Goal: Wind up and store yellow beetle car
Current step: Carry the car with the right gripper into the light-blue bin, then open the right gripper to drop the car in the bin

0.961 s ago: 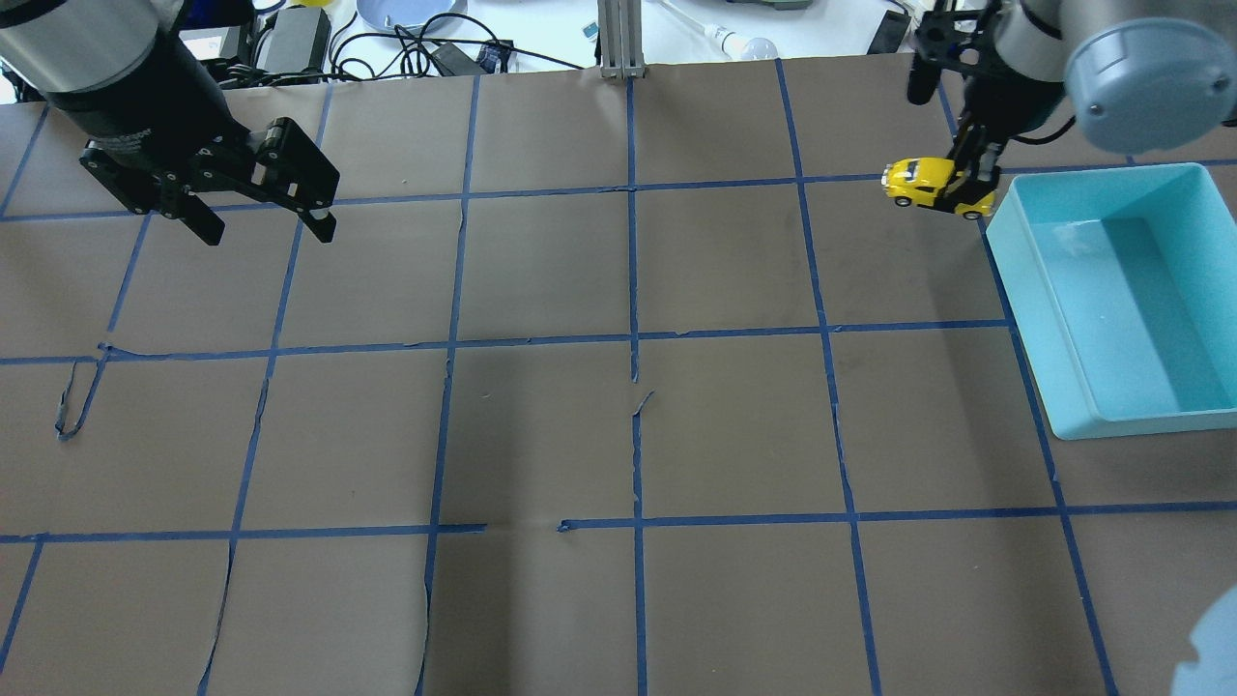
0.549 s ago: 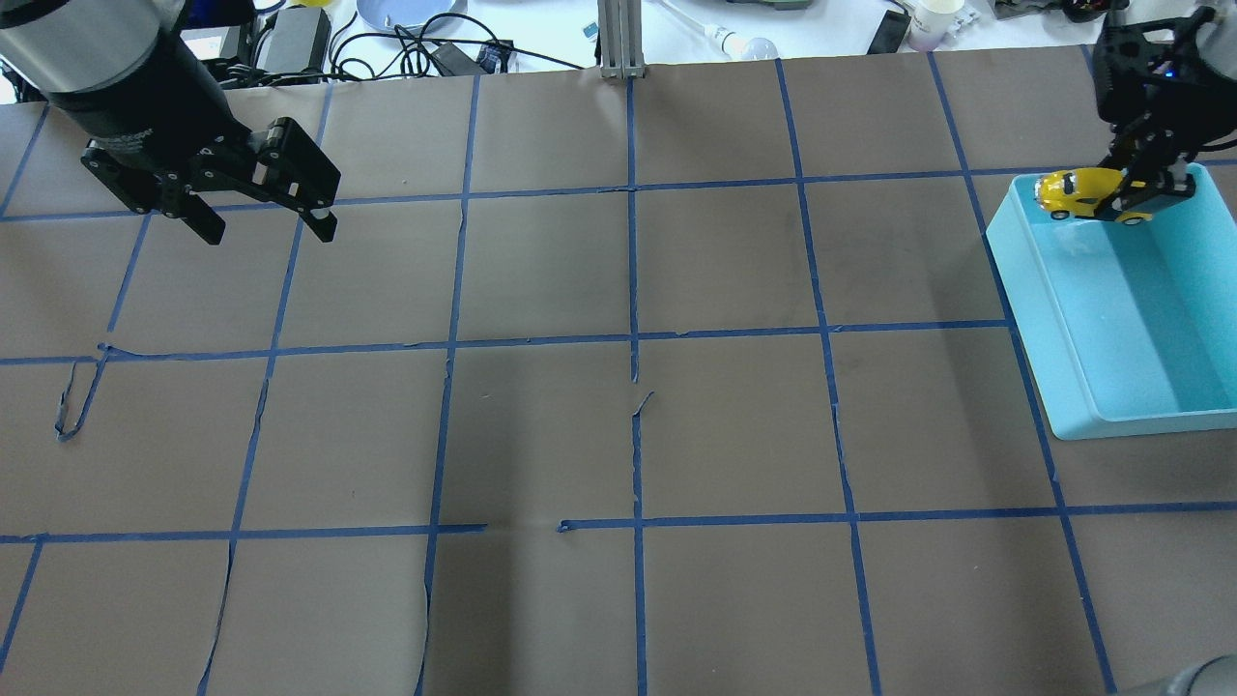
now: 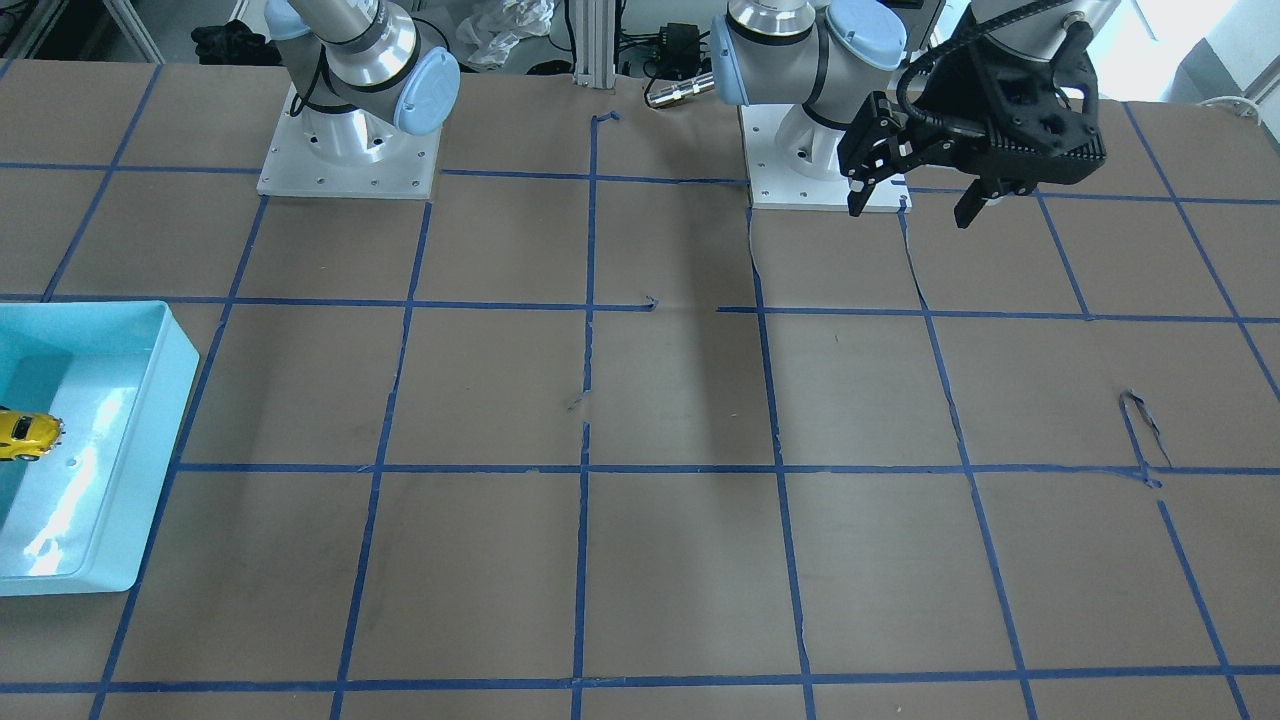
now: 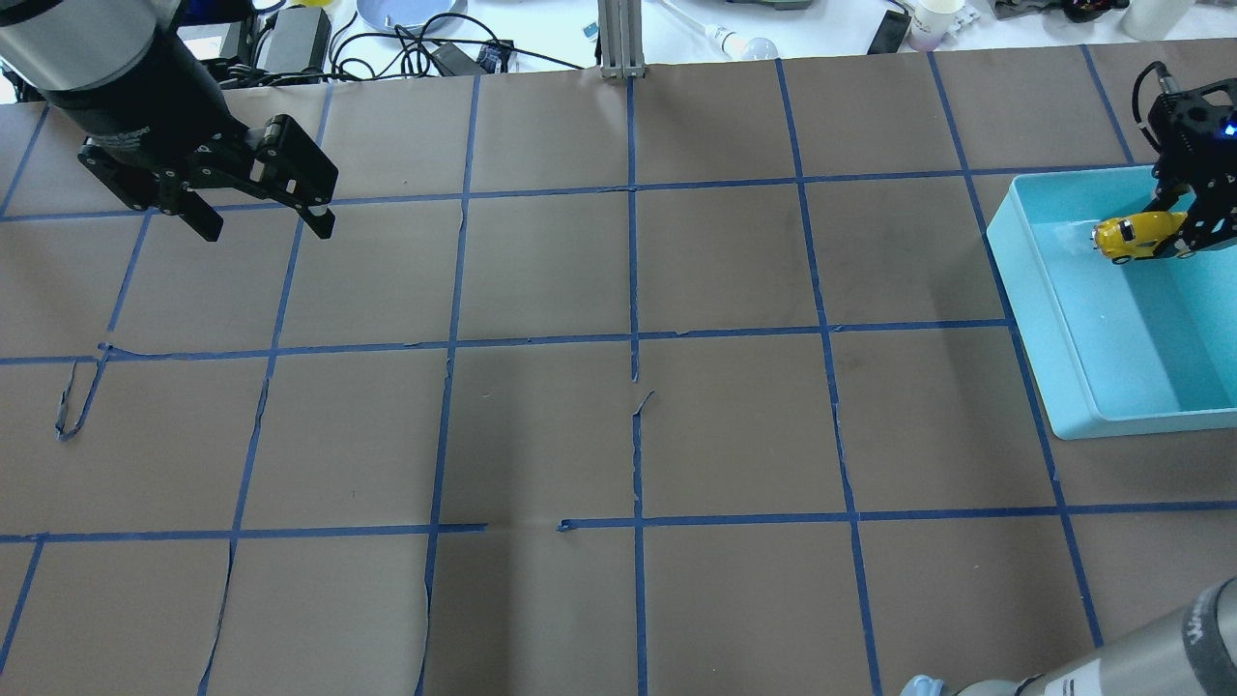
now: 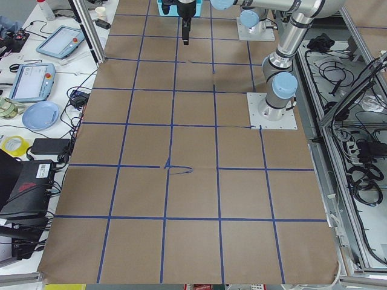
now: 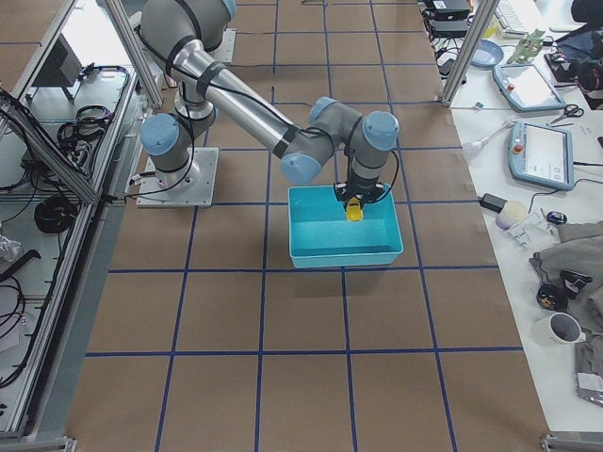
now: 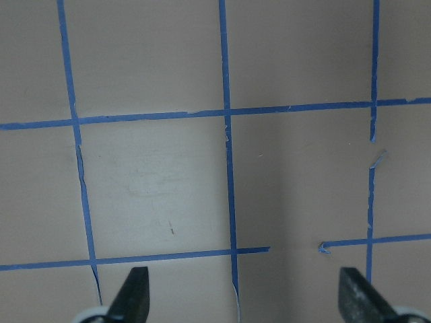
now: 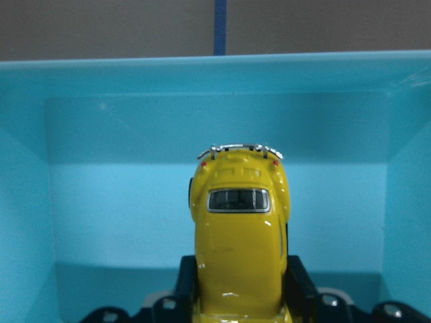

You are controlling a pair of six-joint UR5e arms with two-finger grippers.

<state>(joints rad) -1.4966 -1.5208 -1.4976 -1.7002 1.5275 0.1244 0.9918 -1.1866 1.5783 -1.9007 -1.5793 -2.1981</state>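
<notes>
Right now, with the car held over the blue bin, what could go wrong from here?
The right end effector grips the yellow beetle car, apparently above the bin floor; released here, it may drop and tip. If its spring is wound, it could run into a wall.

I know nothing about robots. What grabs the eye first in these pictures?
The bright yellow beetle car, pinched by the right hand inside the turquoise bin on the robot's right. Far across the brown, blue-taped table, the left hand hangs open and empty above the paper.
</notes>
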